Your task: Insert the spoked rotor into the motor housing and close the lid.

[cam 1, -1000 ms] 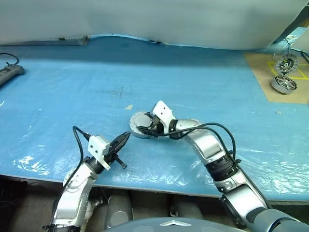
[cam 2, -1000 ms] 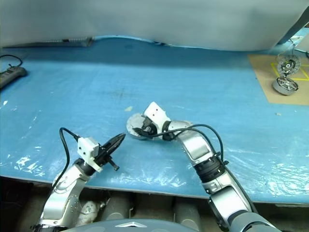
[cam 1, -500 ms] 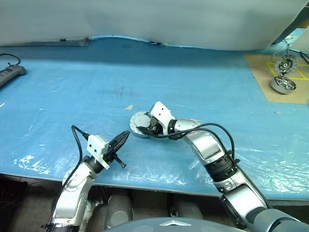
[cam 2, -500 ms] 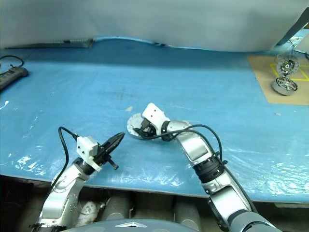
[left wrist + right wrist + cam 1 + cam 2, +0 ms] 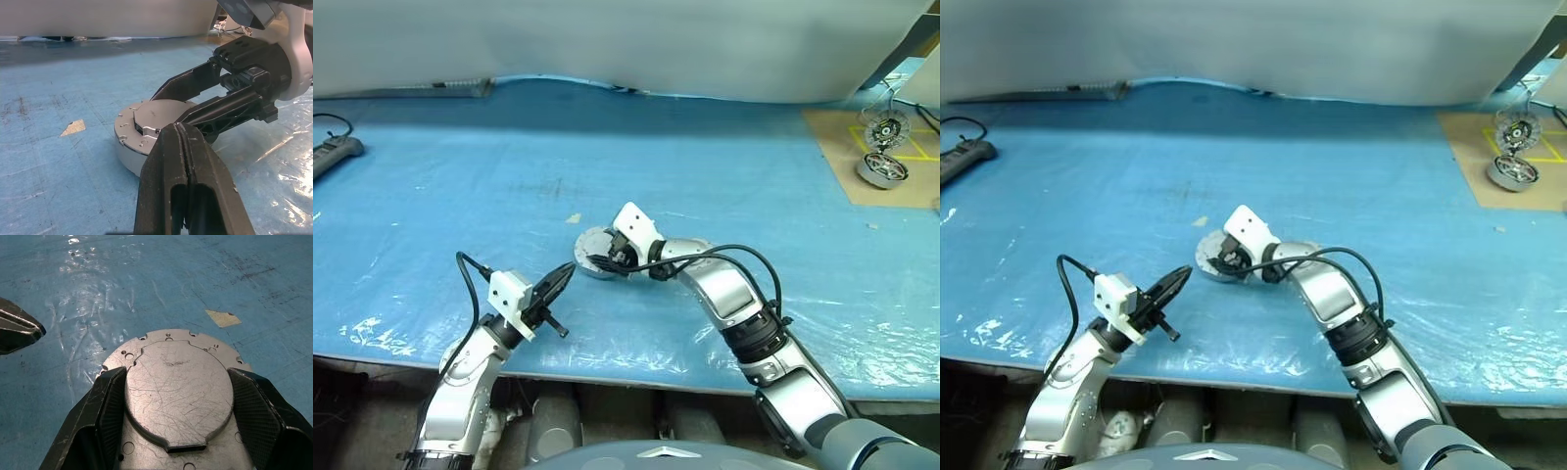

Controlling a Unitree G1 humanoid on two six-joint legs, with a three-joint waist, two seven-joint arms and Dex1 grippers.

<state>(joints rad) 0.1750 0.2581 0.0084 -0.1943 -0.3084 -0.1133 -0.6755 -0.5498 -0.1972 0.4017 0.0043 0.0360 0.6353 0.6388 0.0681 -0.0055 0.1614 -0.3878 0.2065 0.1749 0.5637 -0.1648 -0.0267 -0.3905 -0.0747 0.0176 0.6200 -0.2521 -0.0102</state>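
The motor housing (image 5: 587, 258), a shallow silver can, sits mid-table on the blue sheet. Its lid (image 5: 178, 382) lies flat on top, plain scratched grey face up. My right gripper (image 5: 177, 374) reaches over the housing from its right. Its two black fingers (image 5: 105, 406) press against opposite edges of the lid's raised round plate. My left gripper (image 5: 564, 280) hovers just in front and to the left of the housing, shut and empty, its tip (image 5: 181, 128) pointing at the can's wall (image 5: 128, 149). The spoked rotor is hidden.
A brown board at the back right holds another silver spoked motor part (image 5: 882, 167) and a small wired assembly (image 5: 883, 128). A power strip (image 5: 333, 152) lies at the far left. A beige scrap (image 5: 575, 217) lies behind the housing. The table's front edge runs close under both arms.
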